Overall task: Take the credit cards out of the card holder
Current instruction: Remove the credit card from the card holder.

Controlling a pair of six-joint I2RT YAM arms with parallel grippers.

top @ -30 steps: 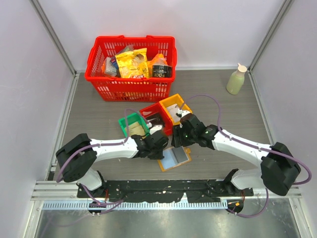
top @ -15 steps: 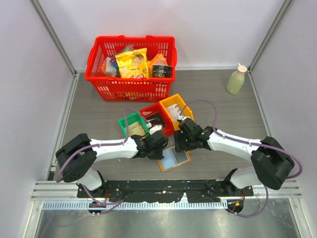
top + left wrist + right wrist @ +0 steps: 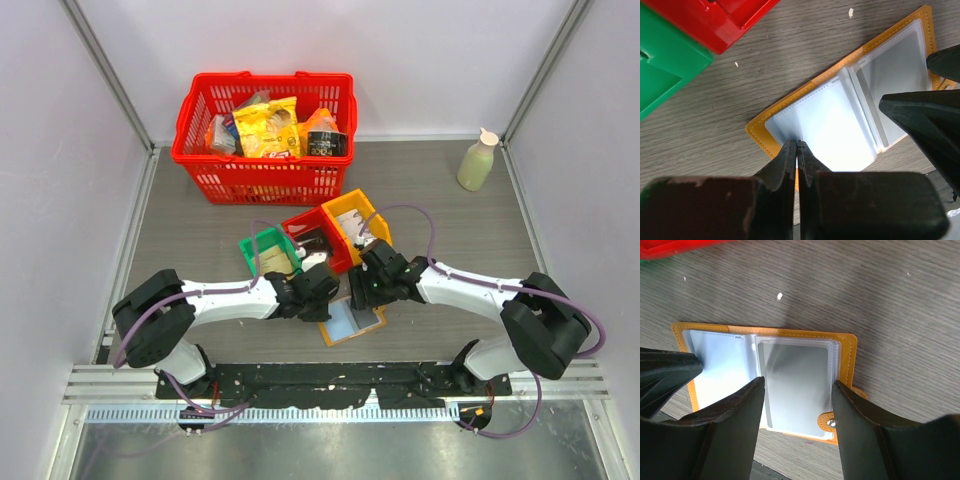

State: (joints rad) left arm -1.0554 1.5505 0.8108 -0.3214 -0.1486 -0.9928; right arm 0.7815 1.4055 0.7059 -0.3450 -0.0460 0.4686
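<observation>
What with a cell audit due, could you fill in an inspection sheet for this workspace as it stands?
Surface: grey wood-grain tabletop, small white specks near the holder.
Job's things: flat tan-orange card holder lies open; one pale grey credit card shows in the sleeve under the right claw.
Clutter: red plastic basket of snack packets; green plastic bin; red plastic bin; yellow-orange plastic bin; pale green squeeze bottle.
Claws: left claw shut, tips at the other sleeve's edge; right claw open, straddling its sleeve.
Cables: purple cables loop off both arms.
Surroundings: white enclosure walls, metal posts.
</observation>
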